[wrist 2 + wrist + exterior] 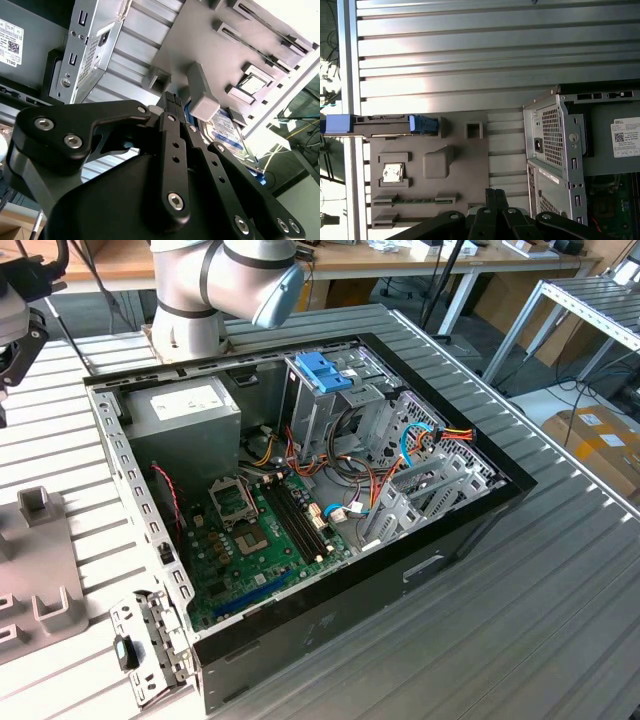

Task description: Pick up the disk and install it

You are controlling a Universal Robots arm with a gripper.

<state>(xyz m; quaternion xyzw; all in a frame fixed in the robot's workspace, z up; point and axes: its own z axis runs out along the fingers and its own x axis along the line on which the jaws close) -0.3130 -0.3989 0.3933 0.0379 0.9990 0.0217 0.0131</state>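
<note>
The disk [420, 125] stands on edge in a slot of a grey fixture plate [465, 165], with blue carrier ends showing at both ends of its dark body. In the second wrist view the disk [227, 127] shows its labelled face behind a grey post. My gripper [495, 191] hovers above the plate edge nearest the computer, well apart from the disk, fingers together with nothing between them. In the second wrist view the gripper [172, 97] points down at the plate [200, 30].
An open computer case [330, 490] lies on the slatted metal table, its tall grey drive cage carrying a light-blue bracket [322, 370]. The fixture plate [40, 570] sits at the exterior view's left. A processor chip [392, 173] and a memory stick [412, 201] rest in plate pockets.
</note>
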